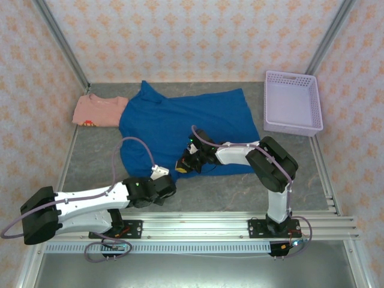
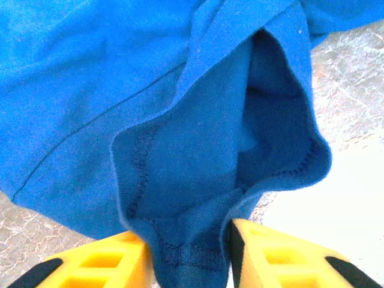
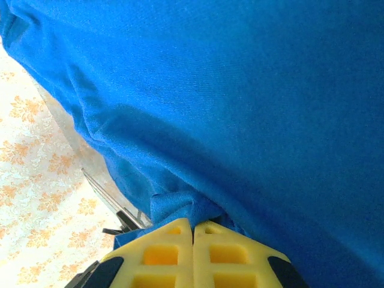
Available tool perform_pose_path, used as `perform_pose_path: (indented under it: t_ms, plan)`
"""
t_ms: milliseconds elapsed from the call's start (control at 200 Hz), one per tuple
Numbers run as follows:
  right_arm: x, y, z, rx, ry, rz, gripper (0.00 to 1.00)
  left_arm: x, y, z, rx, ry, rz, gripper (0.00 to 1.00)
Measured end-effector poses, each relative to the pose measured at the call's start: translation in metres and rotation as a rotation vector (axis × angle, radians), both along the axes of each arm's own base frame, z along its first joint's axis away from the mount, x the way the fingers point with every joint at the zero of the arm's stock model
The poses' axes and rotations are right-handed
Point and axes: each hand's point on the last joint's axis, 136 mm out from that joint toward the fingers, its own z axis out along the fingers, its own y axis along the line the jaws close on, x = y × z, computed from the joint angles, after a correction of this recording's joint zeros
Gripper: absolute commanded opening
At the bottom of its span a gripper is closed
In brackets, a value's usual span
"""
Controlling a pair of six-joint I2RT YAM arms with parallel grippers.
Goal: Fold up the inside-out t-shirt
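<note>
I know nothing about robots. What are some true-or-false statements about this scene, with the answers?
1. The blue t-shirt lies spread on the table. True.
2. The purple basket holds a shirt. False: nothing is in it.
3. The right gripper is shut on blue fabric. True.
4. The pink shirt lies on top of the blue one. False: it lies beside it.
5. The left gripper straddles the basket's rim. False: the t-shirt's hem sits between its fingers.

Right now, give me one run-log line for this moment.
t-shirt: spread out, not yet folded | left gripper: closing on hem | right gripper: shut on near edge
</note>
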Motion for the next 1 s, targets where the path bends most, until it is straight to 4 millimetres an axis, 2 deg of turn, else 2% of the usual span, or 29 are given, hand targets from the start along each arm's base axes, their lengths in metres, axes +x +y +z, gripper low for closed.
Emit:
perform_pose_path:
  t_ms: [285,520,656,751,851,1001]
  plan:
    - [0.0,0.0,0.0,0.0,0.0,0.0,0.0,0.002,0.001,-0.001,-0.009,0.009,0.004,0.19]
    - [0.0,0.0,0.0,0.0,-0.001,0.0,0.0,0.002,0.0,0.002,-0.026,0.003,0.006,0.0]
    - [-0.001,-0.001,0.0,-0.005,-0.004,0.004,0.01,0.002,0.0,0.01,-0.062,-0.015,0.017,0.0]
    - [-0.002,-0.003,0.003,-0.012,-0.014,0.01,0.07,0.001,0.002,0.017,-0.092,-0.025,0.034,0.0]
    - [-0.003,-0.008,0.011,-0.024,-0.04,0.019,0.19,0.0,0.003,0.023,-0.137,-0.028,0.059,0.0]
    - [-0.002,-0.025,0.037,-0.053,-0.133,0.035,0.36,-0.001,0.006,0.027,-0.178,-0.017,0.098,0.0]
